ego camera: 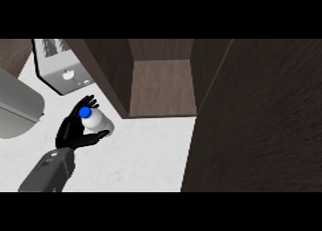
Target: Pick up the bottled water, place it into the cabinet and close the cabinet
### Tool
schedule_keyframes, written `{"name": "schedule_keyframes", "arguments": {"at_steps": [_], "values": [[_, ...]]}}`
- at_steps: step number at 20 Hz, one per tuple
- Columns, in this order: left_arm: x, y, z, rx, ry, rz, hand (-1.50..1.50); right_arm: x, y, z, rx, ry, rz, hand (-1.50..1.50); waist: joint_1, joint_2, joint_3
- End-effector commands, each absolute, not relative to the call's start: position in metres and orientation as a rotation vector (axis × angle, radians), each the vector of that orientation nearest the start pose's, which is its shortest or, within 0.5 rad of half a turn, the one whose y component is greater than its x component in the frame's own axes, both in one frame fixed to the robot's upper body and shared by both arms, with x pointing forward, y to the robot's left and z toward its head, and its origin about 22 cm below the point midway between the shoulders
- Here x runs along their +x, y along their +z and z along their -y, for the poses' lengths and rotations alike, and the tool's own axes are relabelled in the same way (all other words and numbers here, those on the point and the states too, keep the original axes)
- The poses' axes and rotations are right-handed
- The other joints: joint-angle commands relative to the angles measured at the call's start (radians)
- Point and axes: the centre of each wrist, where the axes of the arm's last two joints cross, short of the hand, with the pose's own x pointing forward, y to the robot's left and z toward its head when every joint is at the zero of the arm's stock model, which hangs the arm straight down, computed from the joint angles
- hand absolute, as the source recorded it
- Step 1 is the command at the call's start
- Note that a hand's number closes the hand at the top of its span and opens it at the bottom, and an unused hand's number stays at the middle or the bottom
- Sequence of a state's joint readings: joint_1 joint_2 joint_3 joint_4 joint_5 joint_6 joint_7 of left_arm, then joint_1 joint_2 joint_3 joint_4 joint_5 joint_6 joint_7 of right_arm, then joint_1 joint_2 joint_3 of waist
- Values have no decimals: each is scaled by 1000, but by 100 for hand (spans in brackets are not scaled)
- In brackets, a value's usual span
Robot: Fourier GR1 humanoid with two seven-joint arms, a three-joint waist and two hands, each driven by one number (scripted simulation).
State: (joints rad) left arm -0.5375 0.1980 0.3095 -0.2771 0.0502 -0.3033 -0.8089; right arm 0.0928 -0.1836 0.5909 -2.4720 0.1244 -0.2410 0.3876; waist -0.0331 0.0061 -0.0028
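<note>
Reaching for a water bottle just outside an open cabinet.

The cabinet door [256,117], dark wood, swings wide across the right side, and the open cabinet [160,90] shows a bare shelf inside. The white desk [143,153] lies below, with a grey appliance [10,108] at the left edge and a toaster [60,63] behind. The left hand [75,131] is open beside the bottle [95,121], white with a blue cap, left of the cabinet's side wall.
</note>
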Motion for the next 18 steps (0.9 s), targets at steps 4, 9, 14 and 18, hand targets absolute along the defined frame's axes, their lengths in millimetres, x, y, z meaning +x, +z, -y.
{"name": "schedule_keyframes", "arguments": {"at_steps": [4, 9, 14, 18], "values": [[301, -125, -290, -283, 88, 1647, 150, 109, 181, 168, 208, 258, 1992, -150, -2, 3, 0], [311, -121, -257, -184, -174, 1801, 150, 119, 182, 170, 201, 216, 1988, -150, 10, -2, 1], [326, -111, -241, -89, -179, 1900, 150, 112, 189, 170, 212, 240, 1988, -150, 8, -1, 1], [298, -130, -240, -54, -130, 1905, 150, 111, 180, 166, 184, 226, 1963, -150, 27, -9, 3]]}}
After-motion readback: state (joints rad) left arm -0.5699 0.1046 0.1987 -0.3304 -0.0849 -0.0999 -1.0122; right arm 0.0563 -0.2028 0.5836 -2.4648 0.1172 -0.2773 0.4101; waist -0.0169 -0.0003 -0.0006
